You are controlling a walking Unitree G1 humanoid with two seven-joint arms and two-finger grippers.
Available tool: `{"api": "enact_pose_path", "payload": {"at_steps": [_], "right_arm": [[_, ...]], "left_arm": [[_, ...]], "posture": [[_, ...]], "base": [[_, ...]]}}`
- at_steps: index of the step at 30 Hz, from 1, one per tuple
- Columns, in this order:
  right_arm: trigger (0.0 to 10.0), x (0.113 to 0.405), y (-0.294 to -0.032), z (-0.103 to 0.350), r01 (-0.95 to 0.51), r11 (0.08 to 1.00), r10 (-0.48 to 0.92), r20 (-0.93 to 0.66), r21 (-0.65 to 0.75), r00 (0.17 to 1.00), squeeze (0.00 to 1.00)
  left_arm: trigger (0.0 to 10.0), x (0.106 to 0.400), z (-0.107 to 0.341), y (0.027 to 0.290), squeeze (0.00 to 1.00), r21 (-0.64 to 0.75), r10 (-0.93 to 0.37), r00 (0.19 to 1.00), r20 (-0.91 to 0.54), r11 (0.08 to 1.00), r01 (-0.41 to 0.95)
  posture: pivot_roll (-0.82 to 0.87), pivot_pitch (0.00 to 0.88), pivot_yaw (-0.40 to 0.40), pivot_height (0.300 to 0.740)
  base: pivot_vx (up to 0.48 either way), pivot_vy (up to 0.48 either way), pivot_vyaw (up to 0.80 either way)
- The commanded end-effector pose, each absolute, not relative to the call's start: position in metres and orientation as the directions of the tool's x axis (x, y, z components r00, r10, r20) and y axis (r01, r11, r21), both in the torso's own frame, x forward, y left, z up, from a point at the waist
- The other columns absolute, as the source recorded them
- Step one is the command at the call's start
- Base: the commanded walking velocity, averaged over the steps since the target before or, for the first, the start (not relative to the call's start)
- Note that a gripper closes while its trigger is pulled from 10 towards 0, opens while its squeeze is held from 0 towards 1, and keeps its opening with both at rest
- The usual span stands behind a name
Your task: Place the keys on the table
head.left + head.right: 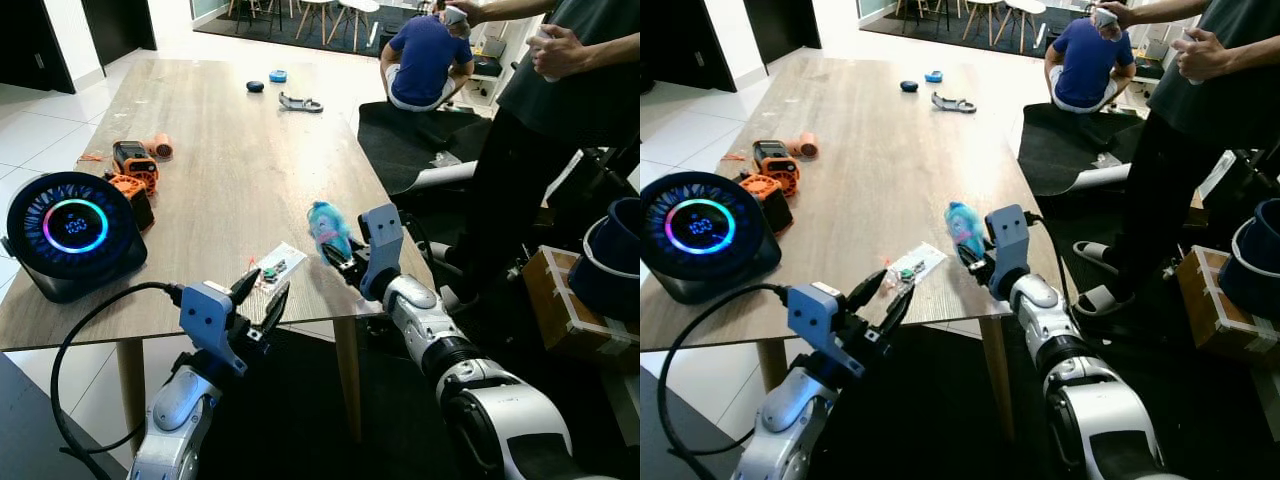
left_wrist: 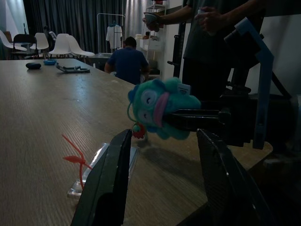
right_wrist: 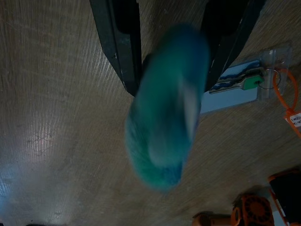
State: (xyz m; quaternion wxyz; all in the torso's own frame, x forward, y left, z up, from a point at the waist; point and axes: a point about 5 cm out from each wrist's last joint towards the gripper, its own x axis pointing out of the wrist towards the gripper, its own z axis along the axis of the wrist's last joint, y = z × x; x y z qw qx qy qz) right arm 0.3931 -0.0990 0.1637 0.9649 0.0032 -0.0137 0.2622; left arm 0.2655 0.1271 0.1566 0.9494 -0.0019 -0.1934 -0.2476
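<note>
A teal plush keychain (image 1: 327,228) hangs just above the wooden table (image 1: 230,150) near its front right edge, with my right gripper (image 1: 336,250) shut on it. In the left wrist view the plush (image 2: 162,108) has a small red piece dangling under it. It looks blurred between the black fingers (image 3: 117,42) in the right wrist view. My left gripper (image 1: 262,288) is open at the table's front edge. It sits just short of a clear packet (image 1: 277,266) that holds a key with a green head and an orange tag.
A round black device with a glowing ring (image 1: 70,230) sits at the front left, with orange tools (image 1: 135,165) behind it. Small items (image 1: 300,102) lie at the far end. One person stands at the right (image 1: 560,90), another sits beyond (image 1: 425,60). A box (image 1: 570,300) stands by the table.
</note>
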Motion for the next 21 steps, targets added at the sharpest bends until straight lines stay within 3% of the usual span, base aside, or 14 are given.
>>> {"api": "enact_pose_path", "payload": {"at_steps": [1,12,13,16,17,19,20,21], "right_arm": [[10.0,0.3939,-0.1022,0.1637,-0.496,0.868,0.496,0.024,0.005,0.868,0.0],[10.0,0.3945,-0.1009,0.1664,-0.504,0.864,0.503,0.035,0.008,0.863,0.0],[10.0,0.3943,-0.1004,0.1663,-0.51,0.86,0.509,0.036,0.015,0.86,0.27],[10.0,0.3941,-0.0998,0.1662,-0.518,0.855,0.517,0.037,0.025,0.855,0.27],[10.0,0.3943,-0.1001,0.1669,-0.511,0.859,0.51,0.04,0.018,0.859,0.07],[10.0,0.3946,-0.1004,0.1674,-0.507,0.862,0.506,0.043,0.012,0.862,0.07],[10.0,0.3948,-0.1006,0.168,-0.503,0.864,0.502,0.046,0.012,0.864,0.0],[10.0,0.3948,-0.1006,0.168,-0.503,0.864,0.502,0.046,0.012,0.864,0.0]], "left_arm": [[10.0,0.2656,0.1551,0.1269,0.0,0.108,-0.483,0.801,0.354,0.872,0.477],[10.0,0.2655,0.1544,0.1269,0.0,0.111,-0.484,0.801,0.351,0.871,0.478],[10.0,0.2656,0.1542,0.1272,0.0,0.111,-0.483,0.802,0.351,0.872,0.477],[10.0,0.2659,0.154,0.1275,0.0,0.111,-0.481,0.803,0.35,0.873,0.475],[10.0,0.2661,0.1541,0.1274,0.0,0.111,-0.481,0.803,0.351,0.873,0.475],[10.0,0.2663,0.1542,0.1274,0.0,0.111,-0.481,0.803,0.352,0.873,0.474],[10.0,0.2663,0.1543,0.1273,0.0,0.111,-0.481,0.803,0.352,0.873,0.474],[10.0,0.2663,0.1543,0.1273,0.0,0.111,-0.481,0.803,0.352,0.873,0.474]], "posture": [[0.11,0.133,-0.068,0.74],[0.11,0.128,-0.067,0.74],[0.11,0.124,-0.068,0.74],[0.11,0.124,-0.068,0.74],[0.11,0.119,-0.069,0.74],[0.11,0.119,-0.069,0.74],[0.11,0.119,-0.069,0.74],[0.11,0.119,-0.069,0.74]], "base": [[0.0,0.0,0.0],[0.0,0.0,0.0],[0.0,0.0,0.0],[0.0,0.0,0.0],[0.0,0.0,0.0],[0.0,0.0,0.0],[0.0,0.0,0.0],[0.0,0.0,0.0]]}}
